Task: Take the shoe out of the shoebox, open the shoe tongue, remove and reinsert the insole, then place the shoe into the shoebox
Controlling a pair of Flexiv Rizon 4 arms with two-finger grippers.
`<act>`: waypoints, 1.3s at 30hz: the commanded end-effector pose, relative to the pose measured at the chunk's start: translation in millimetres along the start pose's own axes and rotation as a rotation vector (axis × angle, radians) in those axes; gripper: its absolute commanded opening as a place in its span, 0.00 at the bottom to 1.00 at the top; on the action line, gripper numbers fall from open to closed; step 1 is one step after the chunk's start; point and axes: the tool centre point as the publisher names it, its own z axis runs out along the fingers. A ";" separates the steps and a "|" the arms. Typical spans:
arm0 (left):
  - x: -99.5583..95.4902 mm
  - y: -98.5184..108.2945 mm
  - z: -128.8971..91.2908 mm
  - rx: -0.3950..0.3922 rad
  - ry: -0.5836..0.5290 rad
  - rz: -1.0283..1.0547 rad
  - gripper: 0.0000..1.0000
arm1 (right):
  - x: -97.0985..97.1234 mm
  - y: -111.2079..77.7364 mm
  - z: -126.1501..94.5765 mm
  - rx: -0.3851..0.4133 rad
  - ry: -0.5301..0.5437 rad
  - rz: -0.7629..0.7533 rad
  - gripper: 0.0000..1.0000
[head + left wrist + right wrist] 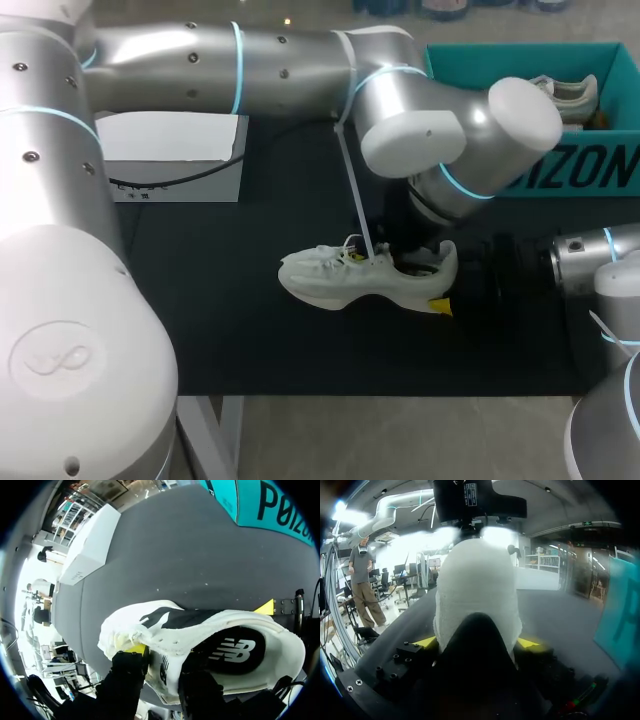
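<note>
Shoe (365,280) stands upright near the middle of the table's (220,320) front edge; long axis runs along that edge, toe left, heel right; right gripper (477,642) pinches the heel from both sides; left gripper (165,662) is at the tongue, grip cannot be told; shoebox (570,170) is at the far right corner.

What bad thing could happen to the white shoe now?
The right end effector grips the shoe only at its heel, so a tug could twist it loose. The left end effector sits among the laces and might snag them.
</note>
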 end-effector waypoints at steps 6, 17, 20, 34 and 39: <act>-15.4 0.2 -5.1 0.007 0.001 -0.015 0.00 | 1.2 -5.6 4.4 0.002 0.000 0.001 0.00; -36.6 2.8 -0.7 -0.008 0.016 -0.055 0.00 | 1.2 -5.6 4.4 0.002 0.000 0.001 0.00; -41.6 4.1 2.0 -0.022 0.040 -0.075 0.00 | 1.2 -5.6 4.4 0.002 0.000 0.001 0.00; -40.6 1.2 -1.0 -0.055 0.255 -0.105 1.00 | 1.2 -5.6 4.4 0.002 0.000 0.001 0.00; -37.0 -4.7 -10.8 -0.043 0.279 -0.099 1.00 | 1.2 -5.6 4.4 0.002 0.000 0.001 0.00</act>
